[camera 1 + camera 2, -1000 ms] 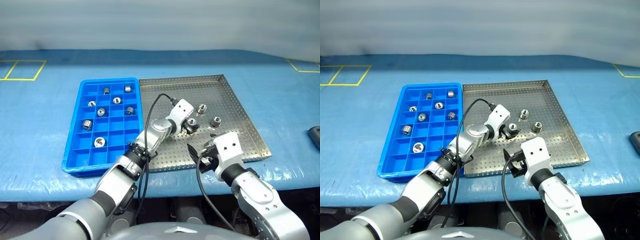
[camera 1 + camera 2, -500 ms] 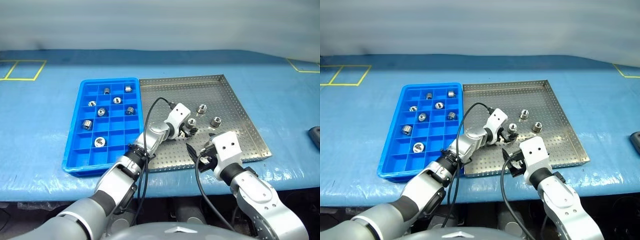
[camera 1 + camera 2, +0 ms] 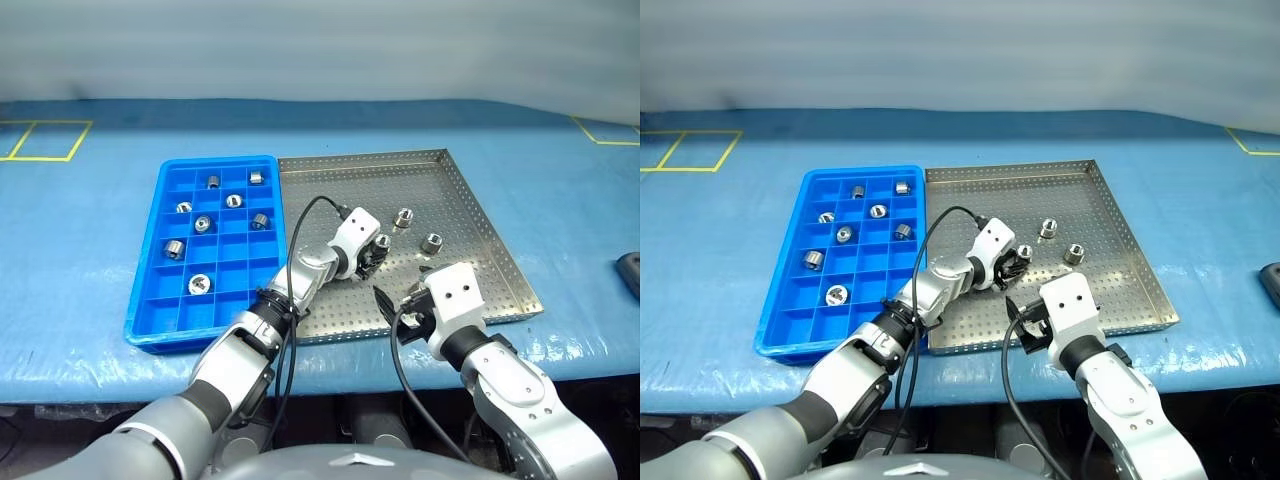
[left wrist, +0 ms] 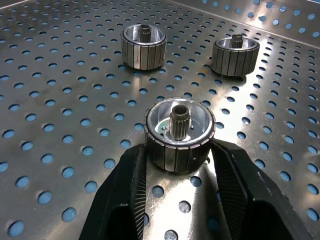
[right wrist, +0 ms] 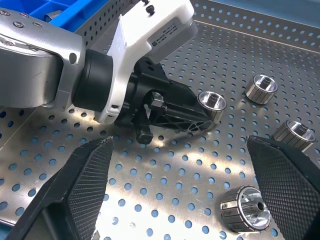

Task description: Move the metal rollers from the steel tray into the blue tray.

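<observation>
The left gripper (image 4: 179, 172) sits mid-frame in the big silver steel tray w/ holes (image 3: 480, 215); its jaws are clamped on one small shiny metal roller (image 4: 180, 134). Two more rollers (image 3: 404, 218) lie just to the upper right of it, a 4th (image 5: 246, 208) near the right gripper (image 5: 180, 195), lower right, jaws wide apart & holding nothing. Eight rollers (image 3: 200, 284) already sit in the bright blue plastic tray w/ small boxes (image 3: 150, 330), left of centre on the blue bench (image 3: 80, 240).
</observation>
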`<state>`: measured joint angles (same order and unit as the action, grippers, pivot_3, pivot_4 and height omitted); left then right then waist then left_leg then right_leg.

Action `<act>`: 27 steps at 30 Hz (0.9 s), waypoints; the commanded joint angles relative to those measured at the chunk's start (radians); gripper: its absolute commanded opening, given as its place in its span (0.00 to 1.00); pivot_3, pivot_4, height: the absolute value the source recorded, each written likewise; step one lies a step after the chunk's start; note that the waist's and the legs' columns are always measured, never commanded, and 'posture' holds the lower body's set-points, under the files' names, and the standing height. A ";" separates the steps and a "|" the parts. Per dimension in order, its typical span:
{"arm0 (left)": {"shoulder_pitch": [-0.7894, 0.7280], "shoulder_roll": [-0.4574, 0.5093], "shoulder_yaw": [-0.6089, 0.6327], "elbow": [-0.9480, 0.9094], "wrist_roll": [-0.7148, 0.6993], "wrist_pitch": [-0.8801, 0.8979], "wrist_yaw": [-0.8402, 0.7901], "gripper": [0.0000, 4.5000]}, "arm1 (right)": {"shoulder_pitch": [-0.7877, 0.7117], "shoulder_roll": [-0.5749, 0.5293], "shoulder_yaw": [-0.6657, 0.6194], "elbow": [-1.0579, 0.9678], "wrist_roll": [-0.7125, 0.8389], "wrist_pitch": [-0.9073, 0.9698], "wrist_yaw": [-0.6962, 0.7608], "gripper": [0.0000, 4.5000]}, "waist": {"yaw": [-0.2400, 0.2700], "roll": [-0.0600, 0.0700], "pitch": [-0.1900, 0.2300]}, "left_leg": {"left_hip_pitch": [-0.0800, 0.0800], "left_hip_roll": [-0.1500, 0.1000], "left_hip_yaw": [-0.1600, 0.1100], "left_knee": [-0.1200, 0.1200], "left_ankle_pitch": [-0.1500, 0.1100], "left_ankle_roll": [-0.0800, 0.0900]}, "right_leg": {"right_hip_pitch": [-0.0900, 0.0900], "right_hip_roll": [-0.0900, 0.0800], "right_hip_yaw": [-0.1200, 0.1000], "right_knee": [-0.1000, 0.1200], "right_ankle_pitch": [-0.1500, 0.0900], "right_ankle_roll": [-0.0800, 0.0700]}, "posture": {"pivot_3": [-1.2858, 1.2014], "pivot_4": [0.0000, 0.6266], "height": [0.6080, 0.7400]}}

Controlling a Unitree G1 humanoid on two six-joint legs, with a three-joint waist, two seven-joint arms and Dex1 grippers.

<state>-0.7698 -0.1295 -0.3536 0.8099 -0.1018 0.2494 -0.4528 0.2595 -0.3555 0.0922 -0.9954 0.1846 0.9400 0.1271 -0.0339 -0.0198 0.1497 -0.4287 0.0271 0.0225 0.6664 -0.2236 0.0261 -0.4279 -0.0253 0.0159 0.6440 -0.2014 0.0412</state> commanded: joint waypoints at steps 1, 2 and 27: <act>-0.024 -0.137 0.008 -0.149 -0.037 0.037 -0.027 0.37 | -0.009 0.004 0.003 -0.019 -0.002 -0.014 0.002 1.00 | 0.000 0.000 0.000 | 0.000 0.000 0.000 0.000 0.000 0.000 | 0.000 0.000 0.000 0.000 0.000 0.000 | 0.48 0.24 1.00; -0.012 -0.122 0.005 -0.198 -0.045 0.058 -0.035 0.37 | -0.012 0.005 0.006 -0.016 -0.001 -0.015 0.003 1.00 | 0.001 0.000 0.000 | 0.000 0.000 0.000 0.000 0.000 0.000 | 0.000 0.000 0.000 0.000 0.000 0.000 | 0.48 0.24 1.00; 0.455 0.415 0.248 -1.353 -0.150 0.547 0.041 0.37 | -0.419 -0.067 0.195 0.261 0.052 -0.072 0.255 1.00 | 0.106 0.000 0.000 | 0.001 0.000 -0.002 -0.001 0.001 0.001 | 0.001 0.000 -0.001 0.000 0.000 0.000 | 0.65 0.24 1.00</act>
<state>-0.3354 0.2778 -0.1313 -0.4614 -0.2467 0.7969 -0.4305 -0.1248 -0.4243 0.2654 -0.7515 0.2347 0.9071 0.3529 0.0718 -0.0200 0.1501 -0.4275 0.0272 0.0209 0.6656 -0.2223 0.0271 -0.4267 -0.0254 0.0150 0.6440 -0.2009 0.0411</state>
